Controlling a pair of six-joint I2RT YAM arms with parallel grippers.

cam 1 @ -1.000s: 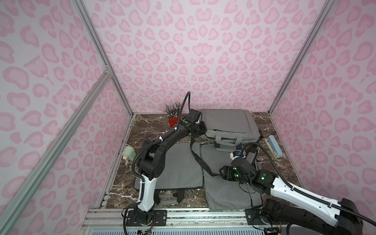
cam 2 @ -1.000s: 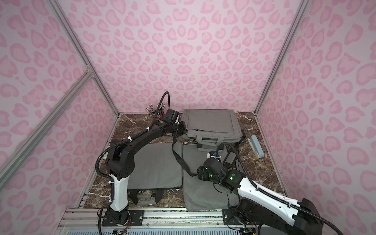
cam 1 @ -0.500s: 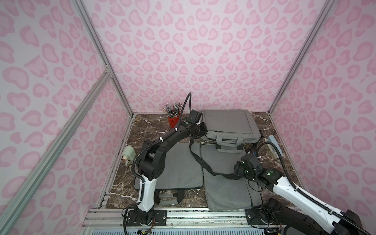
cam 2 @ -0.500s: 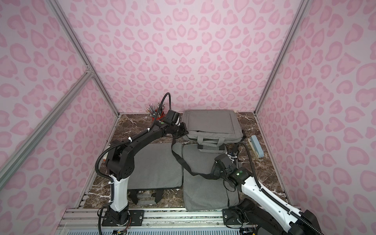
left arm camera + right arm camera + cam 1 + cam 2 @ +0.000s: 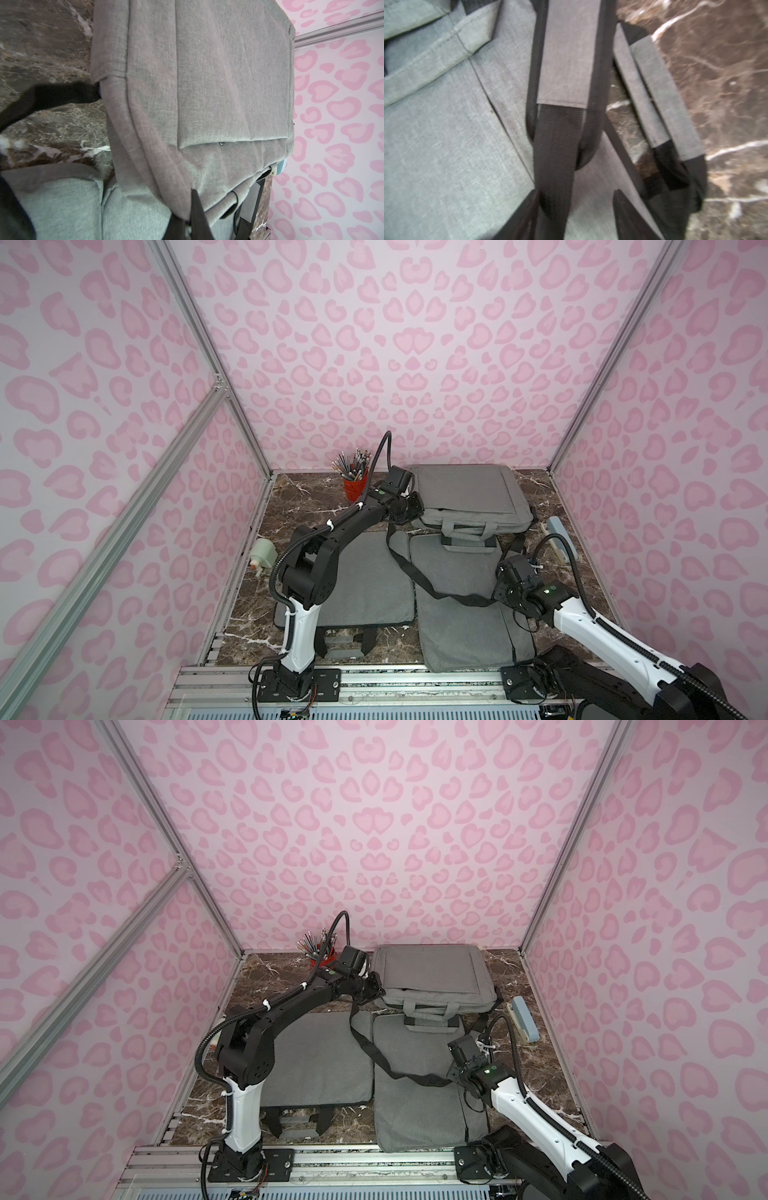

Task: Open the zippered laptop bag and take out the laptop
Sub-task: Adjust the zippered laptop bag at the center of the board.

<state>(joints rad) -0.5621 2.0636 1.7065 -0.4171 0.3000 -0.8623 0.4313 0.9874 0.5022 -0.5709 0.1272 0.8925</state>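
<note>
Clenched left pincer (image 5: 415, 506) touches laptop bag (image 5: 469, 497) corner; right pincer (image 5: 496, 593) closes on strap (image 5: 436, 591)

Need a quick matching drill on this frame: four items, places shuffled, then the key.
1 pencil cup
2 laptop bag
3 shoulder strap
4 left gripper

A lies across the near grey pad
B far side, by the back wall, handles toward the robot
C red, far left of the bag
D at the bag's left edge

Pairs: 1-C, 2-B, 3-A, 4-D
</note>
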